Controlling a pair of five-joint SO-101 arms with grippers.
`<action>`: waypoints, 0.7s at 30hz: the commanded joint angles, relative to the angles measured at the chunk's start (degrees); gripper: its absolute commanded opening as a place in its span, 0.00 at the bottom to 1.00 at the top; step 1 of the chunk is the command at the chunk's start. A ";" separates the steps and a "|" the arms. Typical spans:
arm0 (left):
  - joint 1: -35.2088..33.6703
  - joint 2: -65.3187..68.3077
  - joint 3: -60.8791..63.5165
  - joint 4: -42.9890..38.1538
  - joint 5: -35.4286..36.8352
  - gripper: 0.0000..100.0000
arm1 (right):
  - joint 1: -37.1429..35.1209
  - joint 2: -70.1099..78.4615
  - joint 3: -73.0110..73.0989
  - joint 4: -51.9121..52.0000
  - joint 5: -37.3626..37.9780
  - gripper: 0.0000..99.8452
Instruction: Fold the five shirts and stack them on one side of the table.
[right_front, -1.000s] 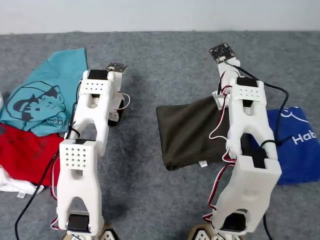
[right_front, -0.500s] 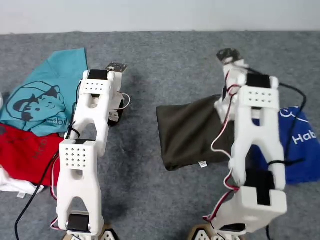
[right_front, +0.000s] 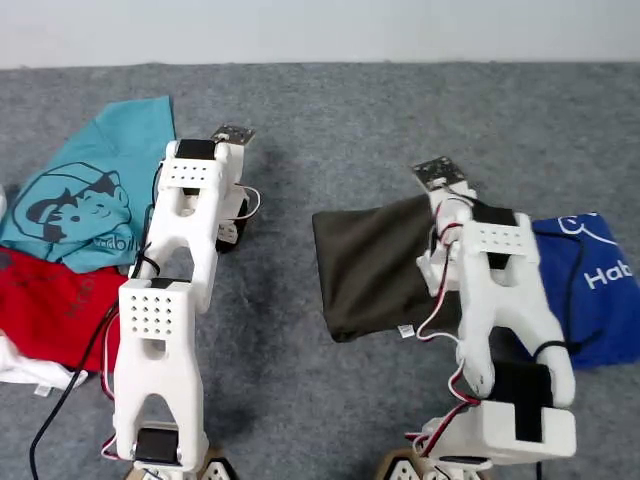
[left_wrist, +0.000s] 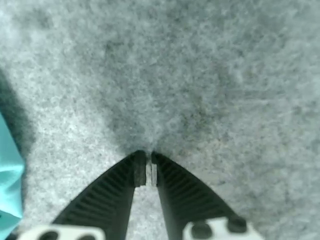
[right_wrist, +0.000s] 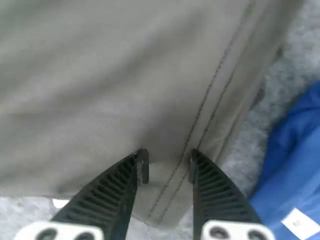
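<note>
Olive shirt (right_front: 375, 265): lies folded right of the table's middle, partly under my right arm and just beside the blue shirt (right_front: 590, 290).
Right gripper (right_wrist: 167, 165): sits low over the olive shirt's stitched edge, fingers narrowly apart, holding nothing.
Step in hand: I judge it to be a pinch on that edge, either to fold or to drag.
Doing it well: I'd come straight down, straddle the seam so every layer is caught, and stay clear of the blue cloth.
Risk: catching only the top layer would probably open the fold.
Left gripper (left_wrist: 146, 167): closed on nothing over the bare grey table (right_front: 330, 120).
Waiting pile: teal shirt (right_front: 100, 190), red shirt (right_front: 50, 300) and white shirt (right_front: 25, 365) overlap at the left edge.
</note>
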 joint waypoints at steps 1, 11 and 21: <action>0.88 1.93 1.01 1.14 -0.35 0.04 | 3.82 -2.42 -0.09 -0.92 5.63 0.14; 0.88 1.93 1.01 1.14 -0.35 0.04 | 5.58 -4.00 1.14 -4.44 10.46 0.14; 0.88 1.93 1.01 1.14 -0.35 0.04 | -4.26 -25.80 5.89 10.33 2.73 0.14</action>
